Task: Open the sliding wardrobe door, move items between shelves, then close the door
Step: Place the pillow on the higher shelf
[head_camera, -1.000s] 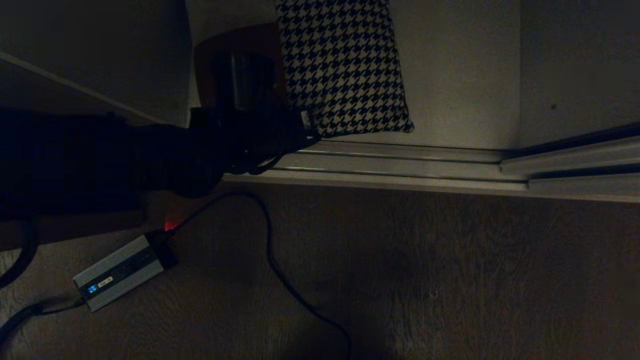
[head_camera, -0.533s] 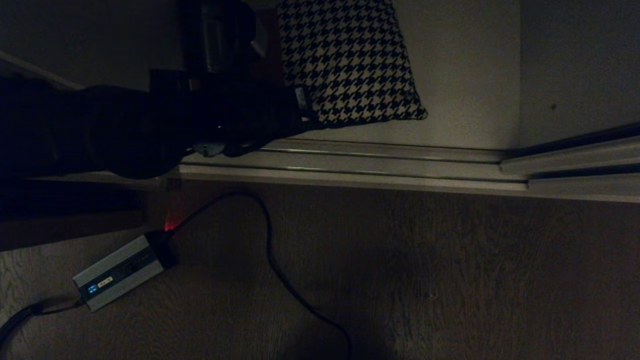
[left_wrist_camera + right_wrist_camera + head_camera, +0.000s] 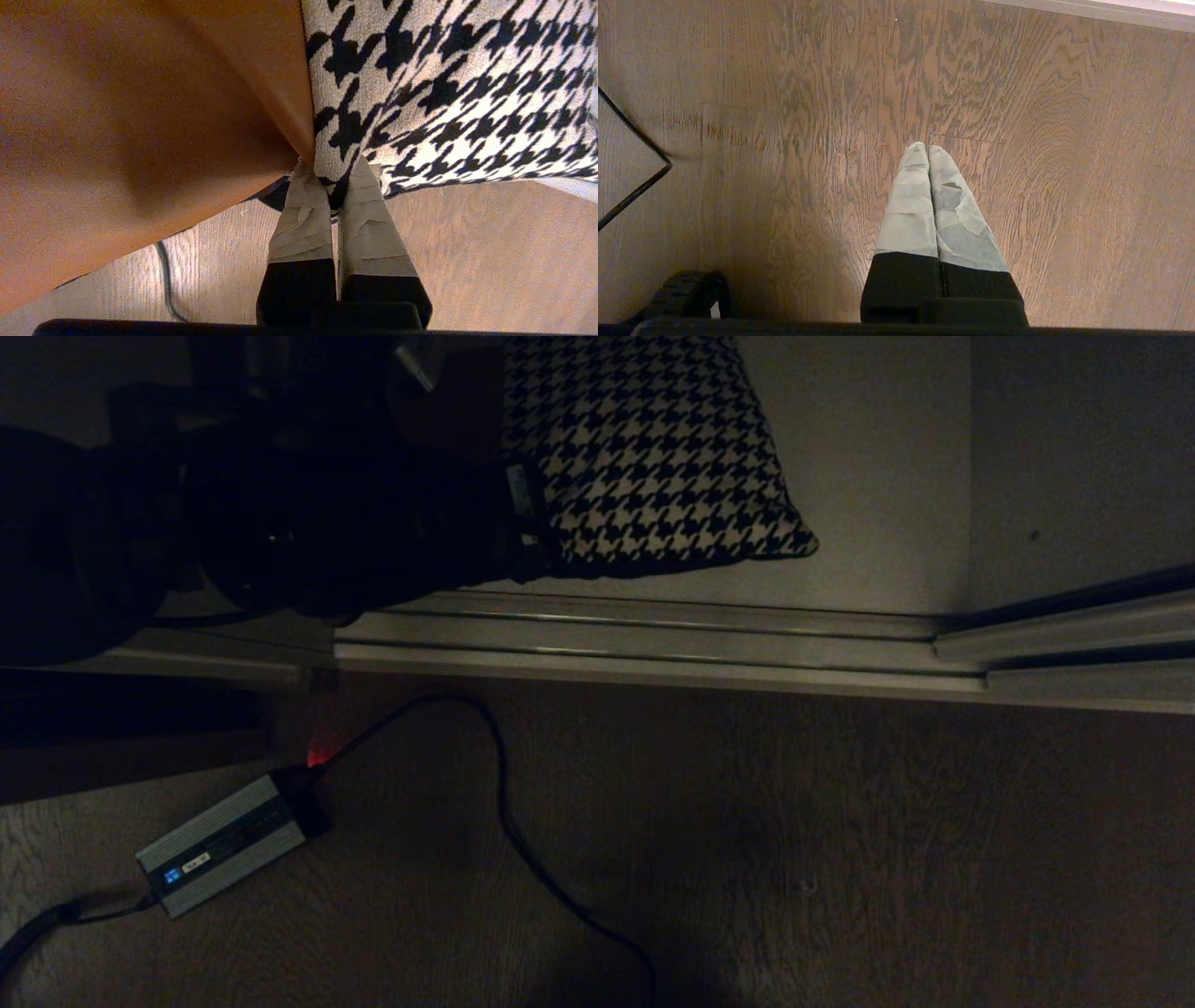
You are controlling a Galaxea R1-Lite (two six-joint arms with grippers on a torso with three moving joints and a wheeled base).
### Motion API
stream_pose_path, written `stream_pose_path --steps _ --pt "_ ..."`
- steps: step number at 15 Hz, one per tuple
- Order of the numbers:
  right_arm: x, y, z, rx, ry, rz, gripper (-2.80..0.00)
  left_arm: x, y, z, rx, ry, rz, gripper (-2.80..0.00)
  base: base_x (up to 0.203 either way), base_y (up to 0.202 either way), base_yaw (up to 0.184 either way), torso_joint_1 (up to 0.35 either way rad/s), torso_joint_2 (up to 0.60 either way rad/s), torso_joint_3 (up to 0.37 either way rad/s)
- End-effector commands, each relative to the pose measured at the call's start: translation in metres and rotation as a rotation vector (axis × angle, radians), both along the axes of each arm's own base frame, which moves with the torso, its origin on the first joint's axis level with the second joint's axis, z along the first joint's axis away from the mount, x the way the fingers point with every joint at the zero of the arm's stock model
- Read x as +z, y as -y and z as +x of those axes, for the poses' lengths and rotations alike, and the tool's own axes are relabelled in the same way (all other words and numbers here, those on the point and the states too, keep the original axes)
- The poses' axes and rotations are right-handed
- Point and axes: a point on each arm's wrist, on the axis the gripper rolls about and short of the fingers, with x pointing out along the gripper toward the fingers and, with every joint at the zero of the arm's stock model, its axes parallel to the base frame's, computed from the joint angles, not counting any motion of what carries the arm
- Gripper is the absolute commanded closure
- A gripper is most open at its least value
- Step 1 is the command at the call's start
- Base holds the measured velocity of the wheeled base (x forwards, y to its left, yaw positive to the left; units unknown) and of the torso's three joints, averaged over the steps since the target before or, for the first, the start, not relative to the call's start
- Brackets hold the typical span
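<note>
The shelf (image 3: 868,476) lies bare right of the cushion (image 3: 653,448), upper centre of the head view. The left arm (image 3: 308,523) fills the upper left, its gripper (image 3: 332,186) pinched on the cushion. Silver rails (image 3: 653,635) cross mid-frame. At lower left a power brick (image 3: 224,845) and its cable (image 3: 523,859) lie on the floor (image 3: 887,859).

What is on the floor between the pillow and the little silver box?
In the head view, the silver door rails cross between the pillow and the box, then dark wood floor with a black cable snaking from the box.
</note>
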Motion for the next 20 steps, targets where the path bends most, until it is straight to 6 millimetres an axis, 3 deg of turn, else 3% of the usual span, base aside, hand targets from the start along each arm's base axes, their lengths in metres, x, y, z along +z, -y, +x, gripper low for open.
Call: stream_pose_path --steps 1,8,11,14,20 --pt "-0.001 0.0 0.0 0.001 -0.003 -0.001 0.0 0.014 -0.012 -0.019 -0.008 0.014 -0.009 0.0 0.0 0.0 0.0 0.0 0.0 0.0" --pt "-0.001 0.0 0.0 0.0 -0.001 -0.001 0.0 0.03 -0.032 -0.051 -0.09 0.005 0.012 0.0 0.0 0.0 0.0 0.0 0.0 0.0" --pt "-0.001 0.0 0.0 0.001 -0.001 -0.001 0.0 0.023 -0.035 -0.059 -0.135 -0.01 0.021 0.0 0.0 0.0 0.0 0.0 0.0 0.0" --pt "-0.001 0.0 0.0 0.001 -0.001 0.001 0.0 -0.001 -0.019 -0.051 -0.159 -0.059 0.057 0.0 0.0 0.0 0.0 0.0 0.0 0.0" --pt "-0.001 0.0 0.0 -0.001 -0.001 -0.001 0.0 -0.086 0.031 0.01 -0.071 -0.101 0.103 0.0 0.0 0.0 0.0 0.0 0.0 0.0"
